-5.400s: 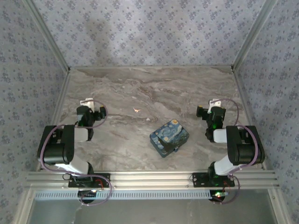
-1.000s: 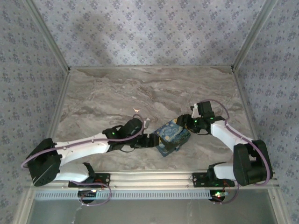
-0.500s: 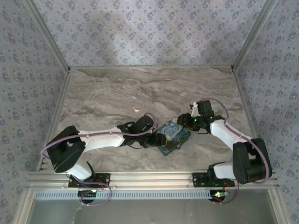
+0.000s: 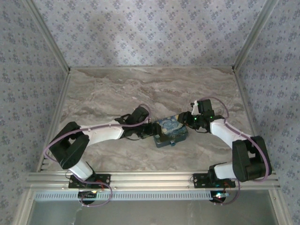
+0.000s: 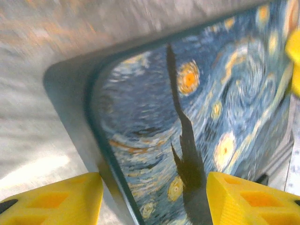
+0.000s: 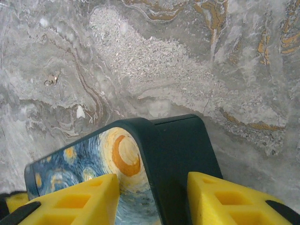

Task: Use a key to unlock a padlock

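Rectangular blue box painted with a night sky (image 4: pixel 171 131): lay on the grey marbled tabletop (image 4: pixel 117 89), toward its near edge, roughly midway between the side edges. Left gripper (image 4: pixel 153 131): met the box's left end. Right gripper (image 4: pixel 186 121): met its far right corner. Jaw spread was partial.

Motion blur smears the left wrist view. The painted box (image 5: pixel 187 117) runs off its right and bottom edges, and the left gripper (image 5: pixel 154 197) has both yellow fingers (image 5: pixel 51 199) cropped. Beyond the right gripper (image 6: pixel 152 197), a pale speck (image 6: pixel 50 79) (lying on the marble tabletop (image 6: pixel 187 70)) is too small to identify.
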`<state>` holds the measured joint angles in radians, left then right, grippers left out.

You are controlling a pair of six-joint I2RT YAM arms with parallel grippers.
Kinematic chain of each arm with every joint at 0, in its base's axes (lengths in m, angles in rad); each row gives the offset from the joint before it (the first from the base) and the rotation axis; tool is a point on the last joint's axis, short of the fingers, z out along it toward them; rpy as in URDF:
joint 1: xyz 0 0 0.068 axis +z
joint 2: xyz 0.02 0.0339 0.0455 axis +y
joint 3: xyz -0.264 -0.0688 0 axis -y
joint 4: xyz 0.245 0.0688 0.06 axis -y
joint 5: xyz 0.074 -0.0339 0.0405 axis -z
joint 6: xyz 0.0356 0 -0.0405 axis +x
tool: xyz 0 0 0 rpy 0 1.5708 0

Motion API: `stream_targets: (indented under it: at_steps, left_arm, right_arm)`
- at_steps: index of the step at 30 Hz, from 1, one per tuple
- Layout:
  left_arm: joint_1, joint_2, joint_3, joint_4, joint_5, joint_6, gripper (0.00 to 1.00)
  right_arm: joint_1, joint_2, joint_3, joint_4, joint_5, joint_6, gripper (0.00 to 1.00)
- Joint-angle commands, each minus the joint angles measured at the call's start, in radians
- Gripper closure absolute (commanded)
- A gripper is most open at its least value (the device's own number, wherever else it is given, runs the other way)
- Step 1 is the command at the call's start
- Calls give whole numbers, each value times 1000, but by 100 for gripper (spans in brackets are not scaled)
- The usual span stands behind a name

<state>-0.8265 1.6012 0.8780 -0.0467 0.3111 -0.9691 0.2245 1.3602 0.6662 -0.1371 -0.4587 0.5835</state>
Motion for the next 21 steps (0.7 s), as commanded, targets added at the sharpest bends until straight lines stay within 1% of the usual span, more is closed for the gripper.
stream_targets:
  at_steps: [1,6,8,13,16,21]
  left_arm:
    - [60,15,72,43,-28,66,41]
    - [125,60,150,-21,-9,129,41]
    - [147,79,181,-53,-8,153,41]
    - [201,104,221,-76,-8,175,41]
    - [223,116,233,-76,-6,178,41]
    - [232,133,255,-81,-6,176,41]
  right_arm:
    - [27,37,13,-26,-8,34,55]
    - [68,92,64,1,17,38,55]
    - [79,115,81,19,30,66,55]
    - [89,181,139,57,55,89,54]
    - [94,218,179,64,77,92,54]
    - [89,279,248,53,97,78,53]
